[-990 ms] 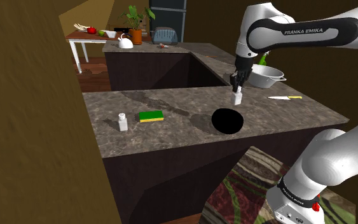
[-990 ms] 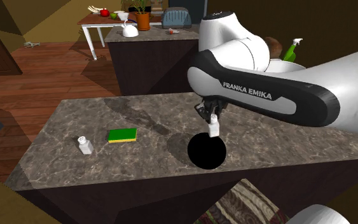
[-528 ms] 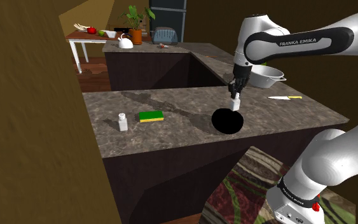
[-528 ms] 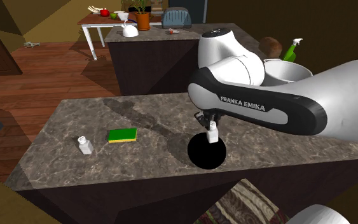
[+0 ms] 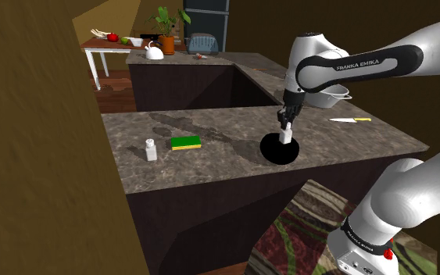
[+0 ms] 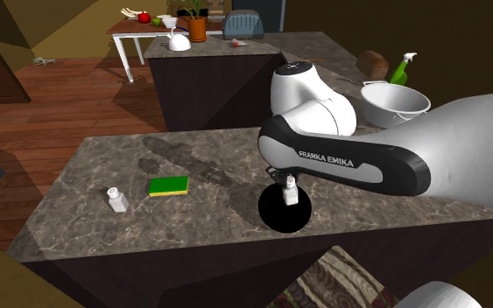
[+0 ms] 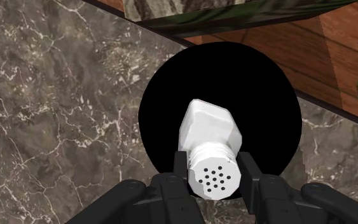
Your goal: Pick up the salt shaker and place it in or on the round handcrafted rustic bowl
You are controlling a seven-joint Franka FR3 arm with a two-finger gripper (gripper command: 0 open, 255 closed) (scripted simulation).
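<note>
The end effector [image 7: 213, 164] pinches the white salt shaker [image 7: 210, 130] by its perforated cap end, one black finger on each side, and the shaker hangs low over the round bowl [image 5: 271, 150], which is drawn as a flat black disc on the marbled counter [image 5: 210, 160]. The main risk is the release: the grip sits high on the shaker, whose body leans away from the fingers instead of hanging straight, so if the fingers part at this height it would likely land on an edge, tip over and perhaps roll out across the rim. How deep the bowl is cannot be judged from its flat black shape, so a further descent could also press the shaker's base onto the bottom sooner than expected and shove the bowl along the counter. In the shoulder view the shaker appears nearer the bowl's far rim than its middle, so a small drift that way could drop it on the counter. Compared with a second ago, the shaker has come down over the bowl, while the second white shaker [image 5: 151, 149] and the green sponge [image 5: 185, 142] lie where they were.
</note>
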